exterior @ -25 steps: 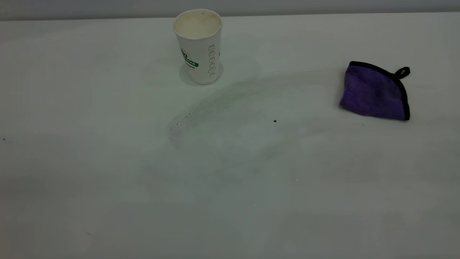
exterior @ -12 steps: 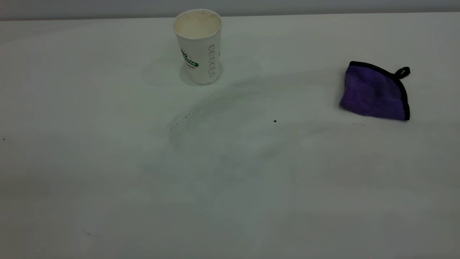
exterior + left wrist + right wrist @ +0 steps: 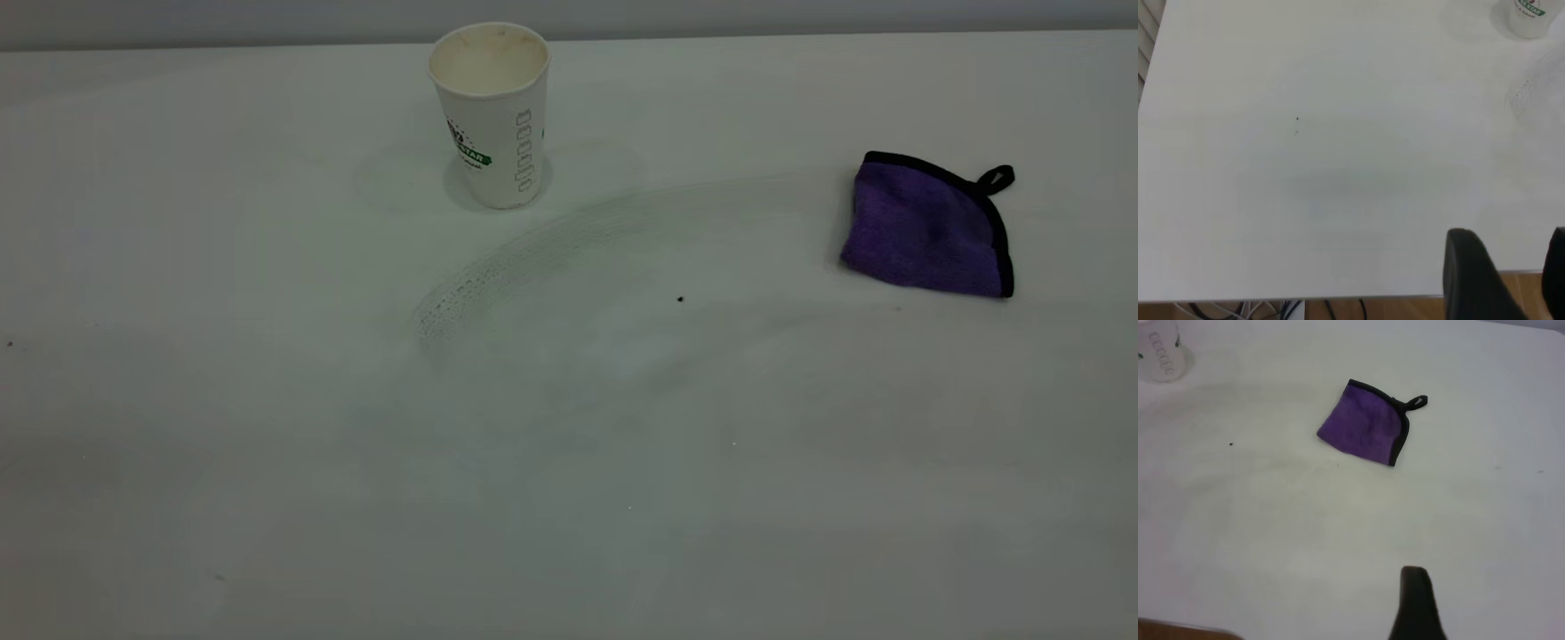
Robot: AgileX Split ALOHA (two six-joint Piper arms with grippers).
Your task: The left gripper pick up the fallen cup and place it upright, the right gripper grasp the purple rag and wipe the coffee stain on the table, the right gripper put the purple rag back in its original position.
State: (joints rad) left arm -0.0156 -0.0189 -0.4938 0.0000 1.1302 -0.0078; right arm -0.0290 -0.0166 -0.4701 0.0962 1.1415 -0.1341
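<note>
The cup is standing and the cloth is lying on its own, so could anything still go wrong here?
Little, I would guess. The cup stands upright but looks light and empty, so a passing arm could tip it. A faint streaky smear arcs from near the cup toward the purple rag, so the table may not be fully clean. The left gripper hangs near the table's edge, apart from everything.

We see a tiny black speck [image 3: 680, 300], wood-coloured floor [image 3: 1405, 310] past the edge, and some dark cables [image 3: 1281, 311] down there
</note>
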